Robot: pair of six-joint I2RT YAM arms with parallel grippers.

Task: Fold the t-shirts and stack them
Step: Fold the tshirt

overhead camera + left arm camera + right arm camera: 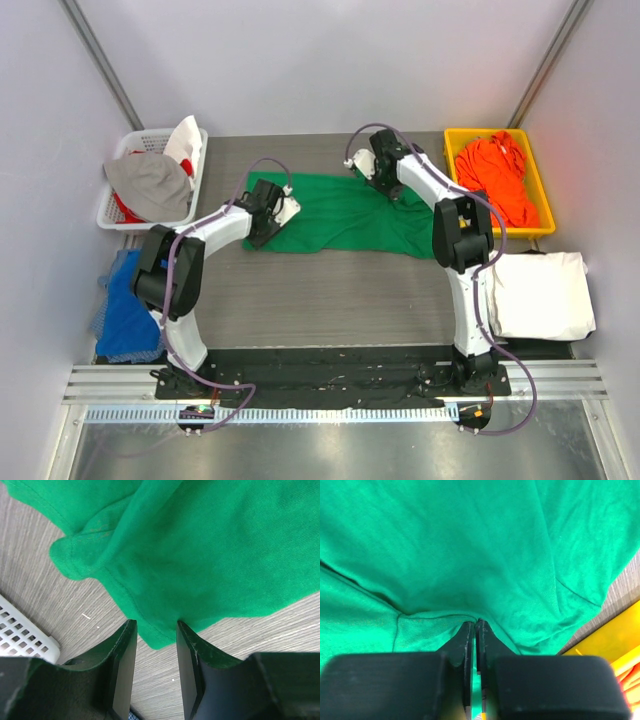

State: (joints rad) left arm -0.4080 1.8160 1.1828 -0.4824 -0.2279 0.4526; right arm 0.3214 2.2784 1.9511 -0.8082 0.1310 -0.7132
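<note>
My left hand point(155, 626) has its two fingers point(122, 665) apart. The near edge of the green t-shirt point(210, 545) lies on the table point(60, 595) right at my fingertips. A small round bit of its hem pokes into the gap between them. I cannot tell if the fingers touch the cloth. (A corner of the white basket point(20, 635) peeks in at the side.)

My right hand point(475, 624) has its fingers pressed together. They pinch a small fold of the green t-shirt, and the cloth puckers where they bite. Green fills almost all of that view, with a bit of the yellow bin point(612, 640) in the corner.

From above, the green t-shirt lies spread across the middle of the table, wrinkled and not folded. My left hand is at its left end. My right hand is at its far right end, near the yellow bin.

The orange t-shirt point(497, 180) sits bunched up in that bin. The white t-shirt point(540, 290) lies flat on the right, nearer to me than the bin. The white basket at the far left holds a grey cloth point(150, 185). A blue cloth point(125, 300) lies beside my left arm.
</note>
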